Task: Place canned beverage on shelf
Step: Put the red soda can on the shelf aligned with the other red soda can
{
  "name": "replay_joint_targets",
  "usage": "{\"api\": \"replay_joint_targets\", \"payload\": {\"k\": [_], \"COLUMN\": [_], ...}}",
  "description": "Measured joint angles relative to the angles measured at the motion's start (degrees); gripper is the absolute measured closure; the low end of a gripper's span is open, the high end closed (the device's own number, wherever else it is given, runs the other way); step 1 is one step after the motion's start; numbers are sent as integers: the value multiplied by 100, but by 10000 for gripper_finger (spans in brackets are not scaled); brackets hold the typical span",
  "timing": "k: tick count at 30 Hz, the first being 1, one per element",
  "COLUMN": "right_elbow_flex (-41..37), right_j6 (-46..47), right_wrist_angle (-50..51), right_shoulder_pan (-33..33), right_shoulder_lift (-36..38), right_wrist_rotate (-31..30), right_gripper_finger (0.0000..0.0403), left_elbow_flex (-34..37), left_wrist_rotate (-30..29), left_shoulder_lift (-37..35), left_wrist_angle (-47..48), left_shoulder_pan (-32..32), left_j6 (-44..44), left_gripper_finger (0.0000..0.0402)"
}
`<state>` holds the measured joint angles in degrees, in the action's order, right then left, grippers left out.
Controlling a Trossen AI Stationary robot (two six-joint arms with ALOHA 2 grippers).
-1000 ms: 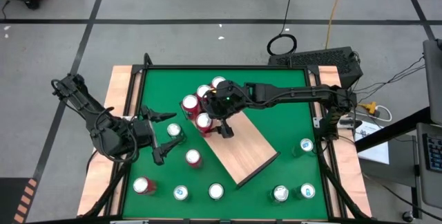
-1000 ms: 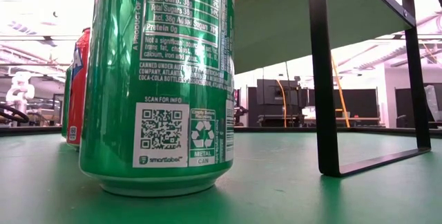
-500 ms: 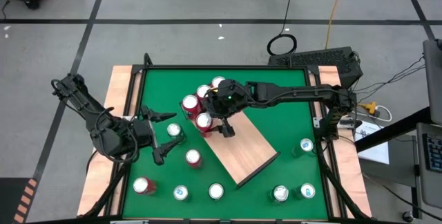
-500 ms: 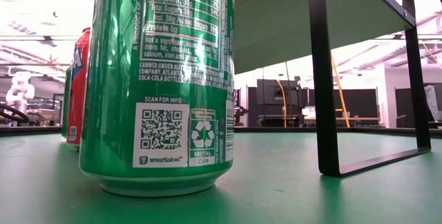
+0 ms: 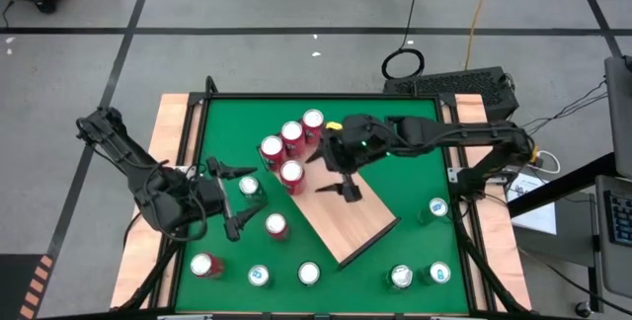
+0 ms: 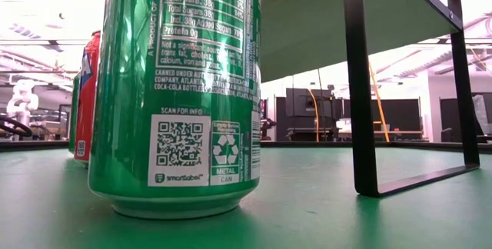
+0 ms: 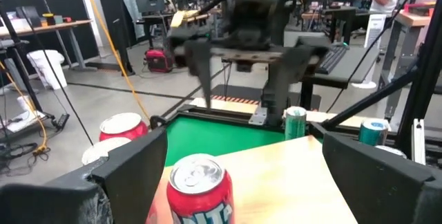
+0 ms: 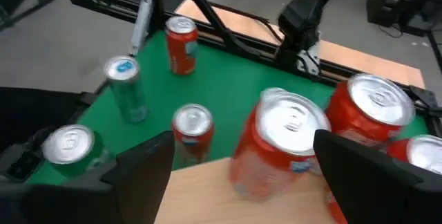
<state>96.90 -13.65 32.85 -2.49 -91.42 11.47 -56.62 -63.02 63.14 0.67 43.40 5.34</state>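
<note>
Straight below the right gripper (image 5: 342,186): the shelf (image 5: 357,223), light wood board lying slantwise on the green table (image 5: 415,152), raised on a dark frame leg (image 6: 358,87) in the low view. Hanging over the board's upper end, fingers spread wide, nothing between them. Just ahead of those fingers (image 8: 141,172), a red can (image 8: 280,148) upright at the board's edge; on the wood or just beside it, cannot tell. A little past that, three more red cans (image 5: 292,132) bunched together, touching or nearly so.

Off to the far side of that bunch from the right gripper: the left gripper (image 5: 234,198), high over the table, also wide open and holding nothing. Right in front of it, in line with the gap between its fingers, a red can (image 7: 199,182) standing upright, the shelf behind. Beside it in the high view, a light-topped can (image 5: 249,186) and a red-sided one (image 5: 276,225).

Farther out from both grippers: a row of cans (image 5: 309,274) along the table's near edge, one more can (image 5: 437,207) near the right arm's base. Filling the low view, a green can (image 6: 177,87) close to the lens.
</note>
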Motion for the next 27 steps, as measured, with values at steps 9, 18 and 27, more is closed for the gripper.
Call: {"api": "replay_joint_targets", "payload": {"k": [9, 18, 27], "right_elbow_flex": [-4, -29, -1135], "right_j6": [453, 1306, 1699], "right_wrist_angle": [908, 1000, -442], "right_shoulder_pan": [-958, -2389, -3049], "right_shoulder_lift": [104, 73, 95], "right_wrist_rotate": [-858, -2727, -3528], "right_gripper_finger": [64, 66, 67], "left_elbow_flex": [0, 0, 0], "left_wrist_rotate": [-1, 3, 751], "left_shoulder_lift": [264, 811, 1262], "left_wrist_angle": [-12, 643, 996], "left_shoulder_pan": [148, 535, 551], "left_j6": [495, 1479, 2439], "left_gripper_finger": [17, 17, 18]}}
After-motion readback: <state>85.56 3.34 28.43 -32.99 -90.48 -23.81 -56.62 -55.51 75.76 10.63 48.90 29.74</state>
